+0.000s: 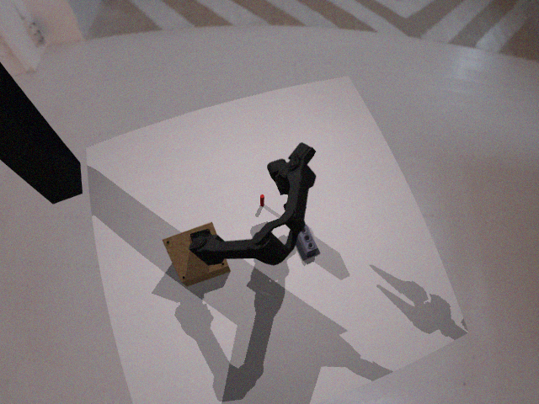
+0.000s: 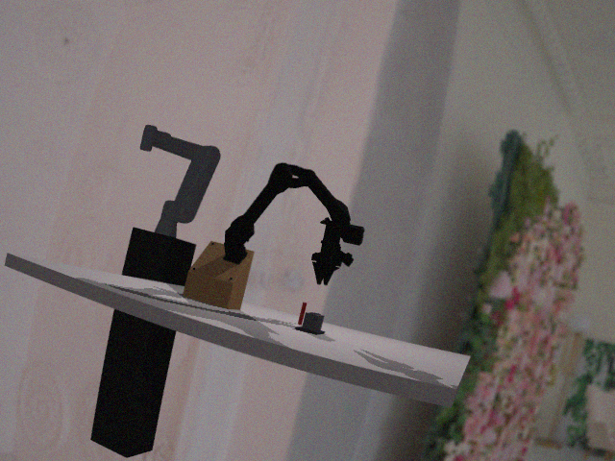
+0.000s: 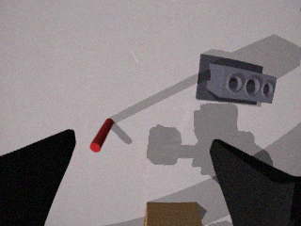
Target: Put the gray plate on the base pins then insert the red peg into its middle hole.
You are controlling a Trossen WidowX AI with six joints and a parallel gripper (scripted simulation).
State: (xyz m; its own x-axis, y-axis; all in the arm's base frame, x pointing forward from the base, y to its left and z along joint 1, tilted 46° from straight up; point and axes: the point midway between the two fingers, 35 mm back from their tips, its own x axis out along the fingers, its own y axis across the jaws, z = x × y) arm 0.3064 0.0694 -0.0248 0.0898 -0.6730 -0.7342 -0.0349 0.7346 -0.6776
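Note:
The gray plate (image 1: pixel 308 252) (image 2: pixel 313 321) (image 3: pixel 217 82), a block with three holes in its top, sits on the dark base (image 2: pixel 300 327) (image 3: pixel 203 89). No gap shows between them, but the pins are hidden and the exact seating is too small to tell. The middle hole shows no peg in it. The red peg (image 1: pixel 262 200) (image 2: pixel 302 313) (image 3: pixel 102 134) stands upright on the table, apart from the plate and base. My gripper (image 2: pixel 322 283) (image 3: pixel 144 142) is open and empty, high above the table. In the wrist view, the peg shows near the left finger and the plate at upper right.
The arm is mounted on a wooden box (image 1: pixel 178 256) (image 2: pixel 213 287) (image 3: pixel 171 214) on the white table (image 1: pixel 217 151) (image 2: pixel 387 357). A black column (image 1: pixel 34 139) (image 2: pixel 134 387) stands beyond the table edge, with a grey arm (image 2: pixel 193 183) above it. Arm shadows cross the table.

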